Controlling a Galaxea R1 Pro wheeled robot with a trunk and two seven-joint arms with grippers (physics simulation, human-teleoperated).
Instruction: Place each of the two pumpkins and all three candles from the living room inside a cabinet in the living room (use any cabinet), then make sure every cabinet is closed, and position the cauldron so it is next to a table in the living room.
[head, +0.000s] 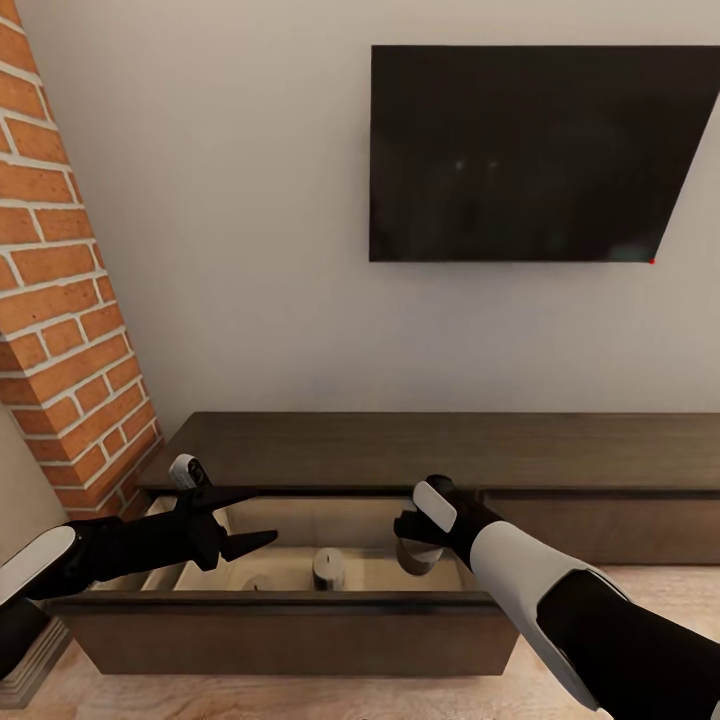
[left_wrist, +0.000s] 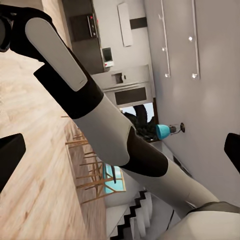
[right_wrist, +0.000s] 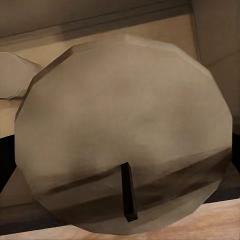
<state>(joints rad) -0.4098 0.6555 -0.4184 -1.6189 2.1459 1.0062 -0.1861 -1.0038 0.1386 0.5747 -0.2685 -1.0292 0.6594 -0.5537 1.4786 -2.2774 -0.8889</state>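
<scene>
A candle (right_wrist: 125, 135) fills the right wrist view, pinched in the right gripper (head: 418, 545) over the pulled-out drawer (head: 290, 625) of the cabinet (head: 450, 450). Another candle (head: 328, 568) stands upright inside the drawer. The left gripper (head: 250, 520) hovers above the drawer, jaws spread and empty.

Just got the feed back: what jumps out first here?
The open drawer of the long dark cabinet, with a candle standing inside. The right gripper holds another candle over the drawer, its wick facing the right wrist camera. Above hangs a black TV; the left gripper hovers open.
</scene>
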